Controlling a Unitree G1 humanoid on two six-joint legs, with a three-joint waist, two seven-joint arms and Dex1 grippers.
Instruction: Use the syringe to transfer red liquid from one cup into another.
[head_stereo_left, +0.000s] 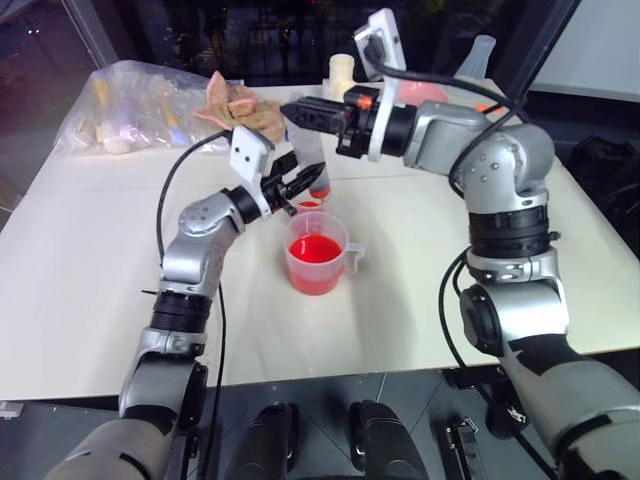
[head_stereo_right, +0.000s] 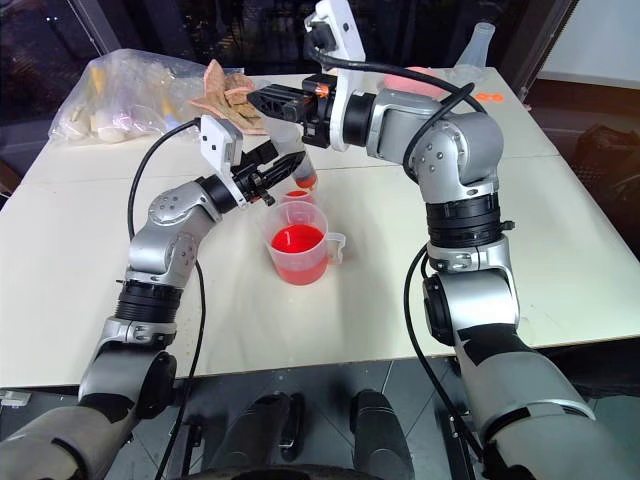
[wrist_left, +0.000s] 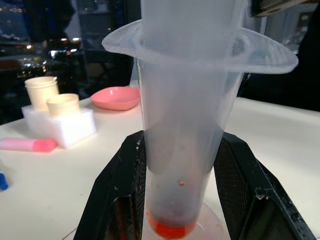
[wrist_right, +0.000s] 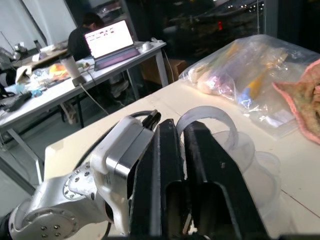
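The clear syringe (head_stereo_left: 311, 158) stands upright, and my left gripper (head_stereo_left: 300, 182) is shut on its barrel, a black finger (wrist_left: 112, 200) on either side. Its tip points down into the smaller handle-less cup (head_stereo_right: 297, 197), which has a little red at the bottom. In front of that stands the handled measuring cup (head_stereo_left: 318, 252), partly full of red liquid (head_stereo_left: 315, 247). My right gripper (head_stereo_left: 293, 110) reaches in level from the right to the top of the syringe. Its fingers (wrist_right: 167, 150) are shut at the clear rim of the plunger head (wrist_right: 215, 117).
A plastic bag of items (head_stereo_left: 140, 105) and a pinkish cloth (head_stereo_left: 240, 105) lie at the back left of the white table (head_stereo_left: 80, 280). A pink bowl (wrist_left: 115, 97), a foam block with cream cups (wrist_left: 57, 120) and a flask (head_stereo_left: 478, 55) sit at the back.
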